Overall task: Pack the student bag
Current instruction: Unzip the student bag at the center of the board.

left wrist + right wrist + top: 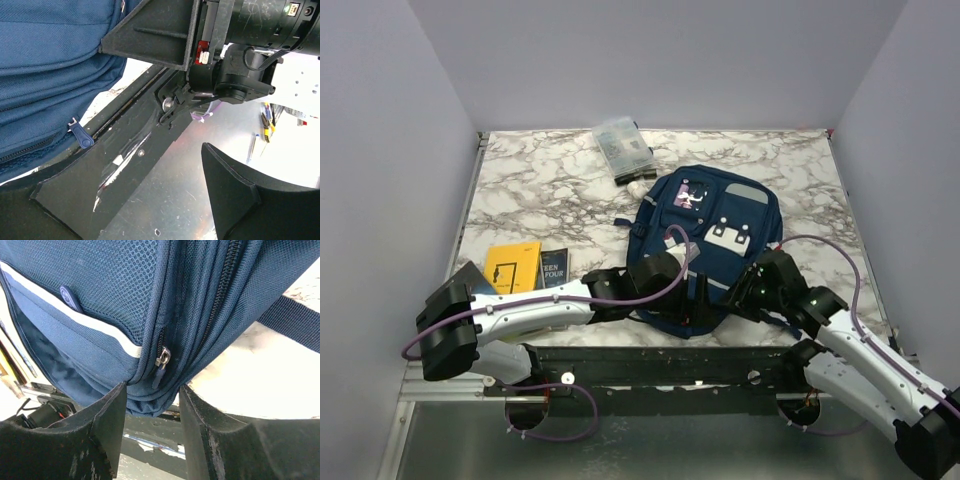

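The student bag (705, 240) is navy with pale grey trim and white tabs; the desk (550, 190) is white marble veined grey; the left-edge book (512, 266) is dark grey.

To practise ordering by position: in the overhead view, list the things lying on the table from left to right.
dark grey book → yellow book → dark book → pouch → bag

My left arm (530, 310) and right arm (865, 365) wear white shells with black joints; a purple cable (856, 275) trails behind each jaw pair. Fingers (107, 425) are scuffed matte black.
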Available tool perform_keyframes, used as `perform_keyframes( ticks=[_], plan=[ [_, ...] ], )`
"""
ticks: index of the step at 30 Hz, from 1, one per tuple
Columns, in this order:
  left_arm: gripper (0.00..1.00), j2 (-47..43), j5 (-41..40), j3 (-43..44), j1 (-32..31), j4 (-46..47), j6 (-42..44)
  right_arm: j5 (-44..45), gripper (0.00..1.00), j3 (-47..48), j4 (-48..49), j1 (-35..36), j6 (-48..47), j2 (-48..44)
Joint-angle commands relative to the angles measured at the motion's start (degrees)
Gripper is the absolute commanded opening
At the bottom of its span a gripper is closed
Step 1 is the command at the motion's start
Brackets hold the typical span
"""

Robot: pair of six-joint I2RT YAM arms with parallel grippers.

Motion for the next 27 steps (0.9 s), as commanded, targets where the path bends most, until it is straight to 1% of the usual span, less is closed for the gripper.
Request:
perform_keyframes(
  ticks=[1, 4, 5, 6, 7, 8, 9, 10, 11, 13, 14, 15, 16, 17, 18, 22, 23, 25, 27],
  plan=[
    [0.79, 0.7, -4.1, 2.3, -0.5, -2.9, -0.1, 0.1, 0.46, 1.2, 1.8, 0.2, -1.1, 1.2],
    [0.76, 0.8, -5.9, 2.9, -1.1, -4.3, 0.5, -0.7, 0.47, -1.6, 4.8, 0.2, 2.5, 0.5],
    [0.74, 0.6, -8.0, 2.9, -1.5, -5.1, 0.9, -0.6, 0.48, -2.8, 6.0, 0.2, 3.6, 0.1],
    [0.74, 0.2, -10.3, 2.8, -2.2, -6.4, 1.1, -0.2, 0.52, -3.6, 6.6, 0.2, 4.6, -0.5],
    [0.74, -0.1, -12.3, 2.6, -2.3, -7.8, 0.6, 0.5, 0.59, -4.4, 6.5, 0.2, 6.4, -0.9],
    [0.74, -0.5, -13.4, 2.3, -2.5, -8.9, 0.1, 0.4, 0.68, -5.3, 6.5, 0.2, 8.2, -1.3],
    [0.73, -1.0, -14.3, 1.5, -2.8, -9.2, -0.4, -1.3, 0.76, -6.6, 7.5, 0.2, 9.7, -1.8],
    [0.73, -1.4, -15.6, 0.7, -3.2, -9.3, -1.0, -3.1, 0.81, -7.9, 8.9, 0.2, 10.6, -2.3],
    [0.73, -1.8, -16.4, -0.1, -3.5, -9.4, -1.7, -4.9, 0.82, -9.5, 10.2, 0.2, 11.6, -2.7],
    [0.73, -2.3, -17.3, -0.6, -4.0, -10.2, -2.8, -5.7, 0.81, -12.3, 12.6, 0.2, 13.0, -3.9],
    [0.73, -2.3, -17.6, -0.4, -4.1, -10.5, -3.4, -5.5, 0.78, -13.7, 14.0, 0.2, 13.4, -4.5],
    [0.73, -2.3, -18.0, -0.3, -4.6, -10.6, -3.6, -5.0, 0.73, -14.1, 15.1, 0.2, 13.7, -5.1],
    [0.73, -2.2, -18.7, 0.2, -5.1, -10.7, -3.6, -4.7, 0.60, -14.1, 15.7, 0.2, 13.9, -5.7],
    [0.73, -1.7, -19.3, 0.8, -5.8, -11.0, -3.2, -4.4, 0.41, -13.6, 16.0, 0.2, 14.0, -6.5],
    [0.71, -1.0, -19.7, 1.7, -6.1, -11.7, -2.9, -3.6, 0.33, -12.3, 14.9, 0.2, 14.0, -6.9],
    [0.67, 1.9, -19.8, 4.6, -7.1, -14.4, -2.5, 0.4, 0.12, -5.1, 6.0, 0.2, 13.3, -7.4],
    [0.65, 2.2, -20.0, 4.6, -7.4, -14.4, -2.5, 1.0, 0.01, -3.7, 4.9, 0.2, 13.2, -7.4],
    [0.60, 2.8, -20.2, 4.6, -7.5, -14.6, -2.9, 1.5, 0.00, -1.9, 2.8, 0.2, 14.4, -7.2],
    [0.57, 2.9, -20.6, 4.8, -7.5, -15.2, -4.0, 0.1, 0.01, -0.4, 2.8, 0.2, 15.5, -7.4]
  ],
)
